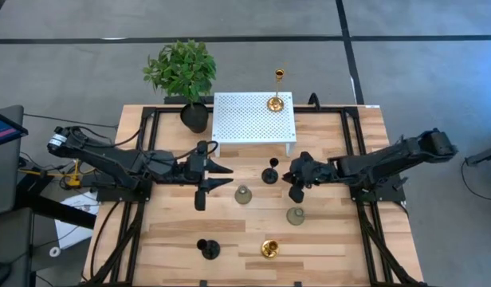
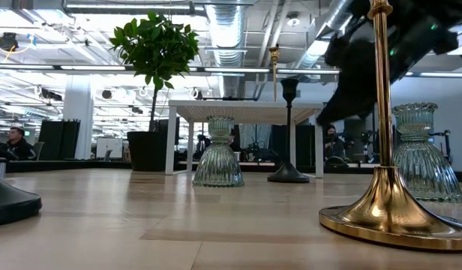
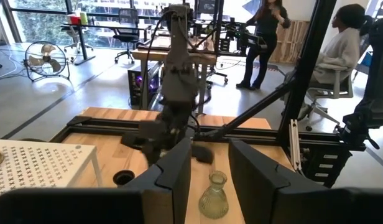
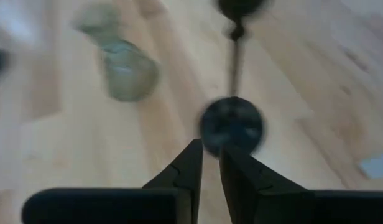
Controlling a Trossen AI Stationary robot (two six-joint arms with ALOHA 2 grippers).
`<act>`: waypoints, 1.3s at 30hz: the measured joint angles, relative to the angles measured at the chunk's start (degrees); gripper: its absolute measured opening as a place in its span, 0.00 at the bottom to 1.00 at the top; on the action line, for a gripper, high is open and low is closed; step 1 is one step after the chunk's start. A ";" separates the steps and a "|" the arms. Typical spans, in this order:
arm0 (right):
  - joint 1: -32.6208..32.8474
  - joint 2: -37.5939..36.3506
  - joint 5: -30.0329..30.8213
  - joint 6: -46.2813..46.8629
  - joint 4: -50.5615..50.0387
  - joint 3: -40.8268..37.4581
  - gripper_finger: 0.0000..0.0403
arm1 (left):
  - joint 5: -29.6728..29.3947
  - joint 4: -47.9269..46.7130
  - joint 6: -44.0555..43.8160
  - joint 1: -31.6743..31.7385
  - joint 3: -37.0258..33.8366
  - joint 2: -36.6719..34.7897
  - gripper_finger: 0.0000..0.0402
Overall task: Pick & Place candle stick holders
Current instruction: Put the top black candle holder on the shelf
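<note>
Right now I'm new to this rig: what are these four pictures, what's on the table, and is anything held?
Two dark robot arms work at a wooden table. One picture looks straight down, one looks level across the tabletop, and two come from cameras on the wrists. A gold holder stands on the white perforated stand; another gold one, two black and two grey-green stand on the wood. The right gripper sits beside a black holder; the left gripper is open, holding nothing.

Even, bright overhead light fills the room; ceiling strip lights (image 2: pixel 58 67) glare in the low view. Shadows on the wooden table (image 1: pixel 325 239) are soft. The right wrist view is heavily motion-blurred, the black candle stick holder (image 4: pixel 232 121) smeared.
</note>
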 joint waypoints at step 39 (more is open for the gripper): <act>-6.38 11.76 0.81 -1.49 21.55 0.00 0.30 | 0.00 -0.26 -0.02 0.00 0.00 0.00 0.27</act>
